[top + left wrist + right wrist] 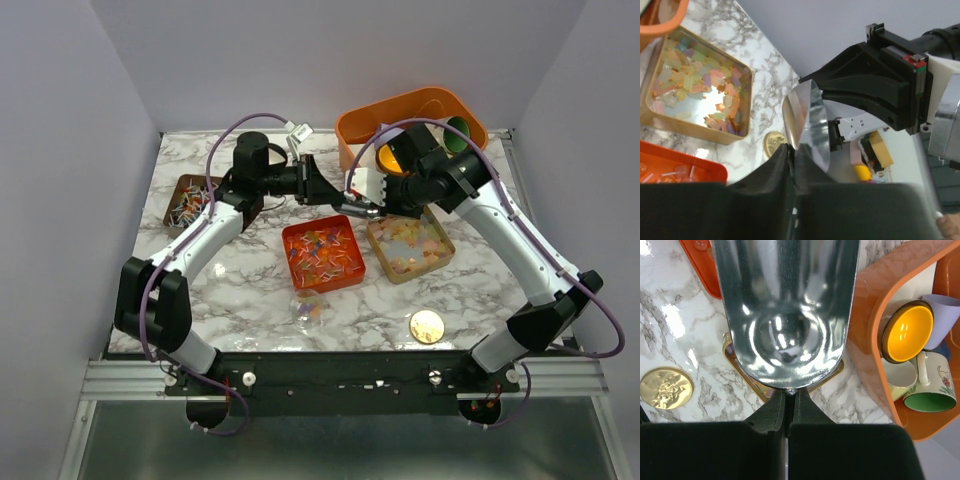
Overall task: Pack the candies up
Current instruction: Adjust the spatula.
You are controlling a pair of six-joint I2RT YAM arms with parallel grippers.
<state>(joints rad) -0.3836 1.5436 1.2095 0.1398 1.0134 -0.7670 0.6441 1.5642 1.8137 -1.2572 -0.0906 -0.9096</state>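
Bright wrapped candies (322,250) fill a red tray (345,278). Pale pastel gummies (410,243) lie in a tan tray (445,245), also in the left wrist view (695,85). More candies (188,203) sit in a brown tray at the left. My right gripper (790,392) is shut on the stub handle of an empty metal scoop (787,315), held above the tan tray's back-left corner. My left gripper (790,147) is shut, with the scoop's thin rim (810,122) pinched at its fingertips. In the top view both grippers, left (325,190) and right (372,200), meet behind the red tray.
An orange bin (352,135) with coloured cups (907,330) stands at the back right, close to my right arm. A round gold disc (427,325) lies near the front right. A small clear thing (308,305) sits in front of the red tray.
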